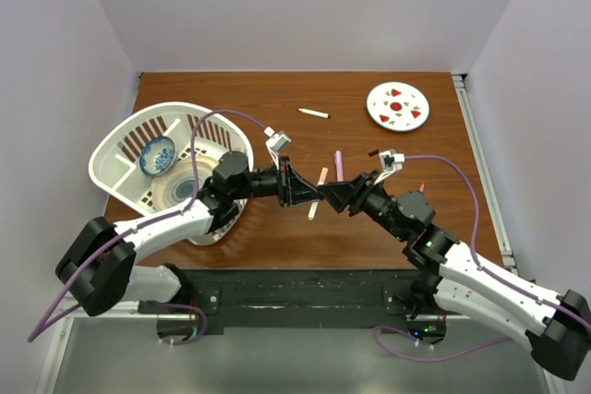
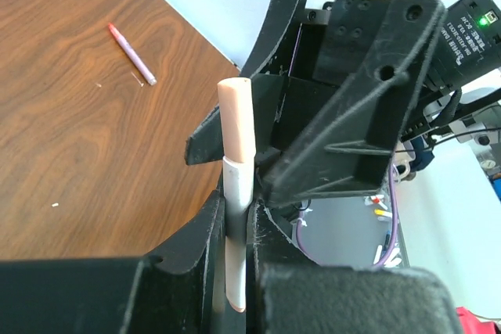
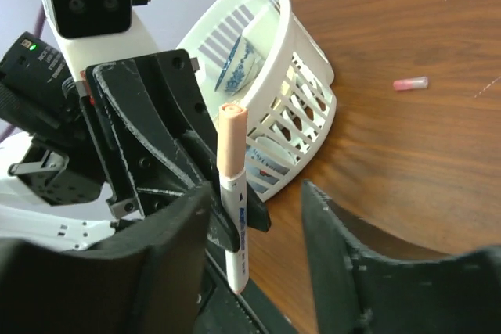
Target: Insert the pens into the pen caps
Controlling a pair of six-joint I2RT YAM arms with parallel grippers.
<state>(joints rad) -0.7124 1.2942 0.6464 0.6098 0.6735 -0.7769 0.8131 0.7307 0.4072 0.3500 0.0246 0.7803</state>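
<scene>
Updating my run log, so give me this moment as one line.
left pincer: shut on white pen | peach cap: seated on pen's upper end | right pincer: open beside pen | lilac pen: loose on table

Soft, even light from above leaves all three views bright, with a mild sheen on the wooden table and a faint shadow beside the white basket. In the left wrist view the left gripper's fingers nearest the lens are dark and slightly blurred, while the pen is sharp.
</scene>
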